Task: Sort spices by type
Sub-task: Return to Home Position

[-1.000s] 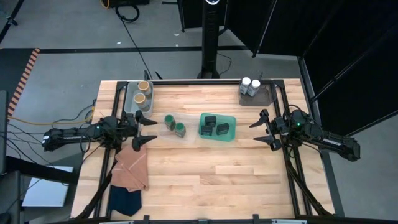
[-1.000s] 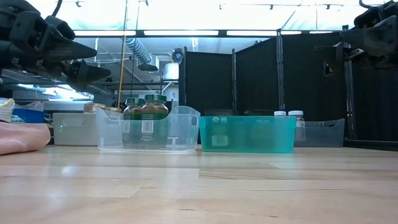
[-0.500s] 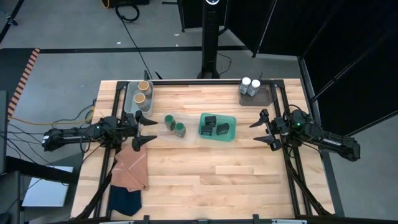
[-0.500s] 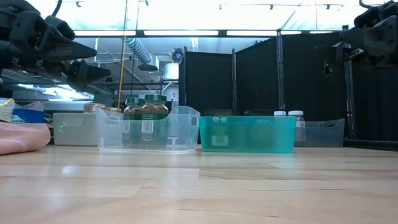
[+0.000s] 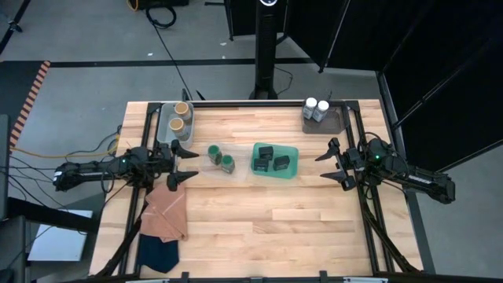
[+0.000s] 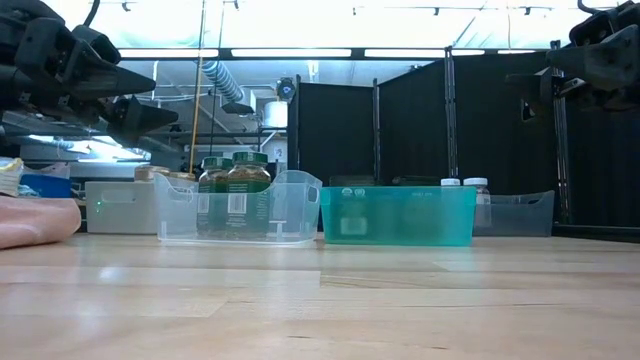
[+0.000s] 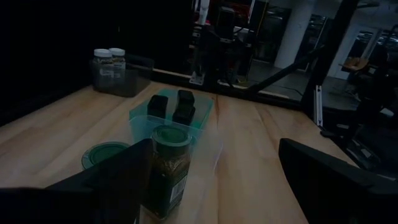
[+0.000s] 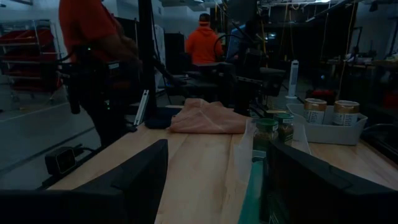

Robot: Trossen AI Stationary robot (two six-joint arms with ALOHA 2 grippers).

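Left end effector (image 5: 193,163): fingers spread wide, nothing held. It hangs over the left side of the pale wood-plank surface (image 5: 259,224), just beside the clear plastic tray (image 6: 300,205). Right end effector (image 5: 321,167): partly open and empty, over the right side and apart from every tray.

Orientation: all the round jars stand upright, long axis vertical, lids up.
- Two green-lidded round jars (image 5: 214,150) with dark contents and paper labels stand side by side inside the clear plastic tray.
- Two tan-lidded round jars (image 5: 181,108) stand in the grey rectangular tray (image 5: 163,130) at the far left corner.
- Two white-lidded round jars (image 5: 310,104) stand in the darker grey tray (image 5: 338,122) at the far right corner.
- Three small dark rectangular tins (image 5: 267,150) sit clustered in the translucent teal tray (image 5: 294,167), just right of the clear one. I cannot tell which way their long axes run.

A folded orange cloth (image 5: 165,211) lies near the left edge, with a folded navy cloth (image 5: 157,255) just nearer than it.
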